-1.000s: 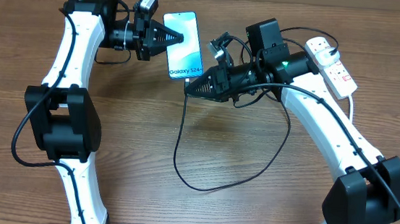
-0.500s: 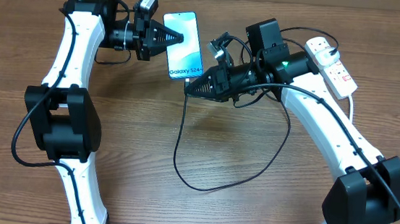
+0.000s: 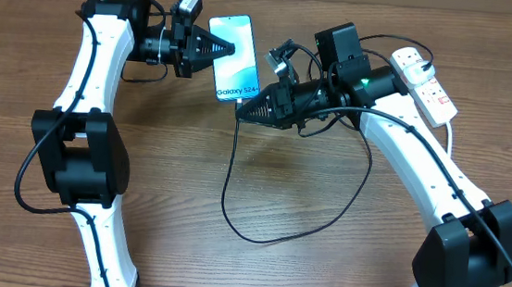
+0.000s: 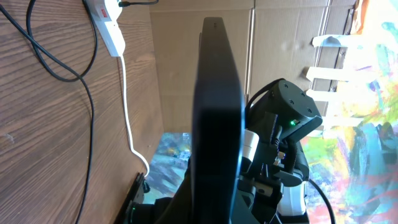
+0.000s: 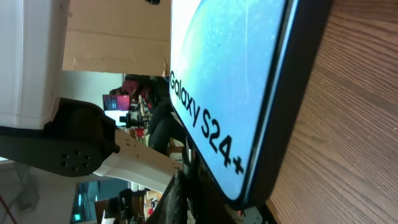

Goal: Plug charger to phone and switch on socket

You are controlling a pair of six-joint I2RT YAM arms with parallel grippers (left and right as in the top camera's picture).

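Note:
The phone (image 3: 239, 72), blue-cyan screen reading "Galaxy S24+", is held off the table at the back centre by my left gripper (image 3: 225, 50), which is shut on its left long edge. In the left wrist view the phone (image 4: 217, 106) shows edge-on as a dark slab. My right gripper (image 3: 243, 112) is shut on the connector tip of the charger, right at the phone's bottom edge. The phone's screen takes up the upper middle of the right wrist view (image 5: 230, 74); whether the tip is inside the port is hidden. The black cable (image 3: 229, 192) loops across the table towards the socket (image 3: 424, 82).
The socket's thick white cord (image 3: 449, 133) runs off the right side behind my right arm. In the left wrist view the socket (image 4: 106, 25), the black cable (image 4: 62, 68) and the white cord (image 4: 127, 112) lie on the wooden table (image 3: 167, 201).

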